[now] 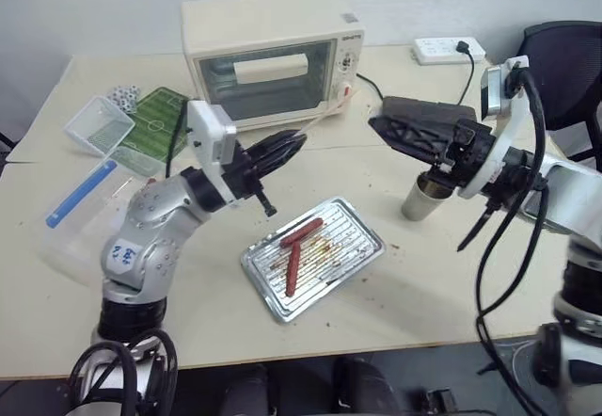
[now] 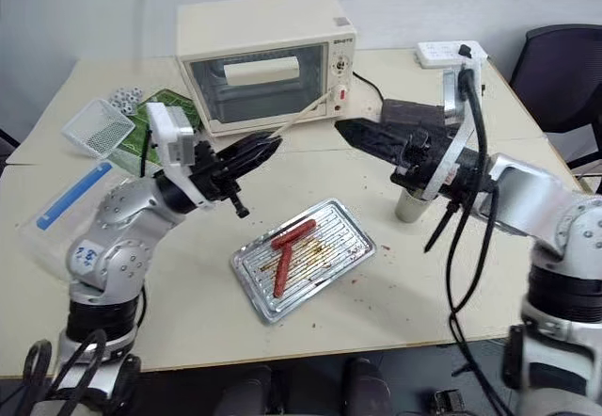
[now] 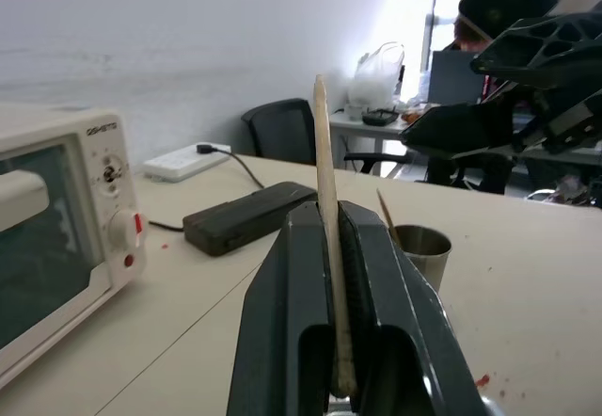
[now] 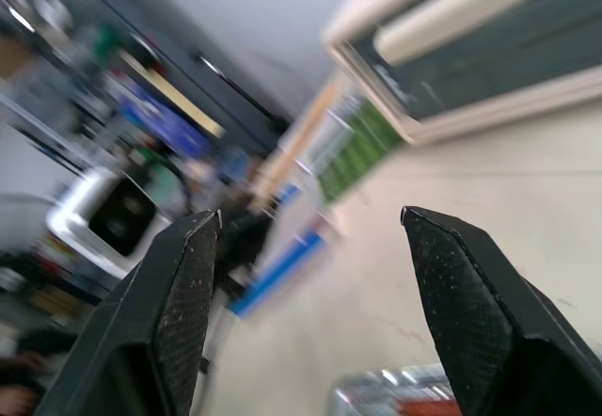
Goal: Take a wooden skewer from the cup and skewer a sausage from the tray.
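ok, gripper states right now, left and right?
Left gripper: closed on the wooden skewer, which pokes out past the fingertips.
Right gripper: open, holding nothing.

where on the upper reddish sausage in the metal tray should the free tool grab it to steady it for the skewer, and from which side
Grip the upper slim reddish-brown sausage around its middle, coming straight down from above. It lies flat on the ridged shiny metal baking tray, whose low rim blocks a side approach. Set the fingers across its narrow width, leaving the free end nearer the tray's far edge open for the skewer. The second sausage meets it between its middle and its other end, so stay clear of that end.
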Controlling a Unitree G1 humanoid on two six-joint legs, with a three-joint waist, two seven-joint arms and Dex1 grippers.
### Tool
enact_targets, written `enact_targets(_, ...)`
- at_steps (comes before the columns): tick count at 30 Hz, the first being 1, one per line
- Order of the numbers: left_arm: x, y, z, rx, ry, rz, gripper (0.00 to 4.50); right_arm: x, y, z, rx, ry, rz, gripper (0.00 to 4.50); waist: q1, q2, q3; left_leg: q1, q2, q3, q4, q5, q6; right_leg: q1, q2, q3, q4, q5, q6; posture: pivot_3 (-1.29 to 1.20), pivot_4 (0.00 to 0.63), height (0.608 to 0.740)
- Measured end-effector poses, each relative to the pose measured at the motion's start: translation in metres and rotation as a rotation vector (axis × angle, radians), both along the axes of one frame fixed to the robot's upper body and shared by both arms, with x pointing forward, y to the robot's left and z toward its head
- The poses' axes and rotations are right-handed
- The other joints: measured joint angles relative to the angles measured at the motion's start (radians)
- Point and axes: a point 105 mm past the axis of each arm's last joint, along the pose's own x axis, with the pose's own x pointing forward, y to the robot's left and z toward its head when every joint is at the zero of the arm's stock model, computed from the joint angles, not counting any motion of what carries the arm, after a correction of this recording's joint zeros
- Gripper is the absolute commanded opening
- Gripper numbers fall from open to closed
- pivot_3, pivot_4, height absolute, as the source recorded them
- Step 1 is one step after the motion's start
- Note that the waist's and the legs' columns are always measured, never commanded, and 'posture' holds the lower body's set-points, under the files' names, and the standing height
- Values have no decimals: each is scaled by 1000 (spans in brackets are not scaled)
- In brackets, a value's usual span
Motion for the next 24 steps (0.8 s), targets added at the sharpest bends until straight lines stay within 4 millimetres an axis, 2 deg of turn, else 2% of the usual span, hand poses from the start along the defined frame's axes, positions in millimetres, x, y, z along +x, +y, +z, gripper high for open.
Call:
enact_targets(2, -5, 11, -1, 34, 6, 31, 0, 2, 3, -9, -90, 3, 5, 3225, -3, 0, 0, -1, 1, 0, 0, 0, -1, -2, 0, 0, 1, 0, 0, 0, 150, 740)
enact_targets(6, -16, 44, 0, 115, 23, 119, 0, 5, 17, -47, -261, 87, 32, 3225, -6, 0, 0, -4, 1, 0, 0, 2, -3, -6, 0, 0, 3, 0, 0, 0, 150, 740)
enact_targets(8, -19, 51, 1, 126, 24, 140, 0, 6, 23, -61, -308, 115, 43, 3225, 0, 0, 0, -4, 0, 0, 1, 2, -2, -6, 0, 0, 3, 0, 0, 0, 150, 740)
enact_targets(16, -27, 50, 4, 136, 20, 145, 0, -8, 75, -120, -384, 247, 157, 3225, 2, -1, 0, -7, 0, -1, 1, 2, -2, -7, -1, -2, 2, 0, 0, 0, 150, 740)
enact_targets(21, -27, 50, 3, 147, 28, 146, 0, -22, 94, -148, -459, 303, 225, 3225, 1, -1, 0, -7, 0, -1, 1, 2, -2, -7, 0, -1, 3, 0, 0, 0, 150, 740)
enact_targets(24, -27, 50, 3, 147, 29, 145, 0, -22, 100, -152, -485, 293, 231, 3225, 0, -1, 0, -7, 0, -1, 1, 2, -2, -7, 0, -1, 3, 0, 0, 0, 150, 740)
